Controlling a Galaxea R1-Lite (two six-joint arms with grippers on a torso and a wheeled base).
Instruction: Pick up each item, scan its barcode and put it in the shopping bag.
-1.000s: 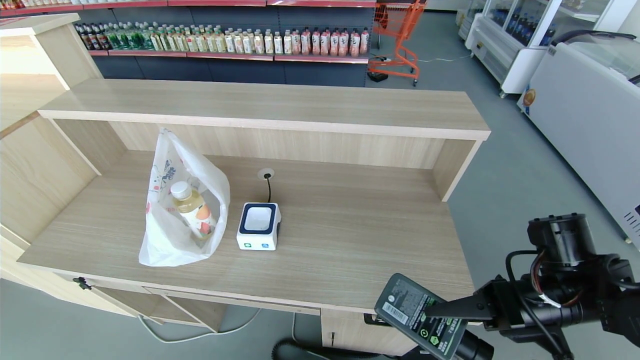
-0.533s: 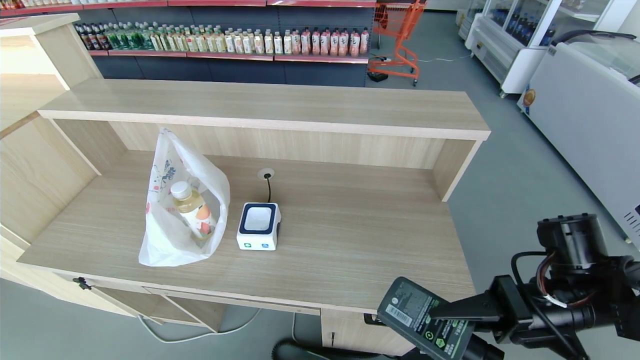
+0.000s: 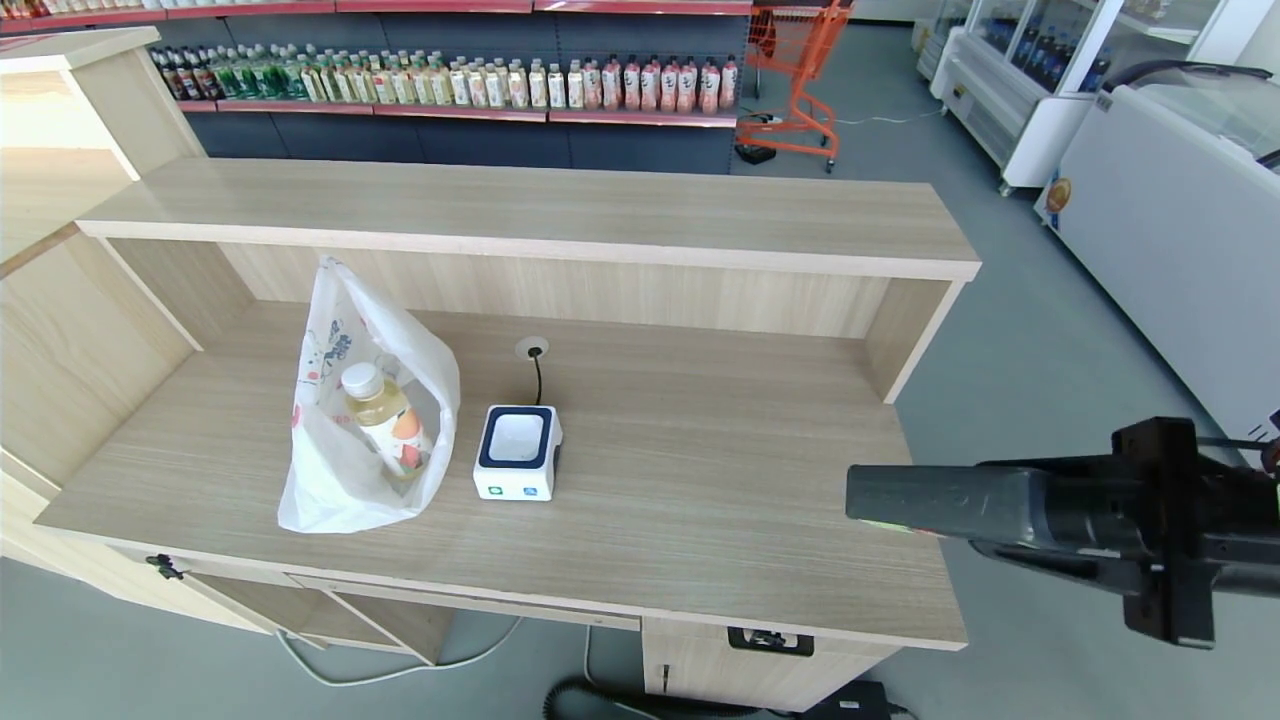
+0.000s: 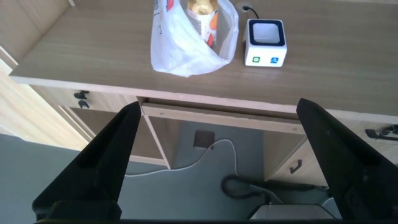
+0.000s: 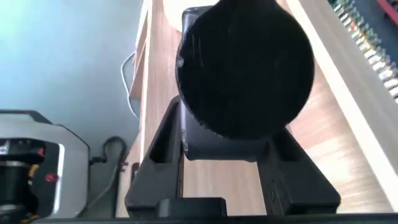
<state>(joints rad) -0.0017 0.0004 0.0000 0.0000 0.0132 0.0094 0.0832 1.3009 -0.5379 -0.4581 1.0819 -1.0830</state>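
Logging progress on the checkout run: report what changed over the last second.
The right claw, shut on the dark grey flat pack, raised it from over the front edge of the wooden counter to above its right front corner and turned it edge-on, hiding its label. The white plastic shopping bag with the yellow drink bottle and the white scanner box stayed put.

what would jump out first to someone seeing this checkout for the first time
First, the right gripper near the right end of the counter, shut on a dark flat item held roughly level. Next, the white shopping bag standing on the counter's left part with a bottle inside it. A small white scanner sits right beside the bag.
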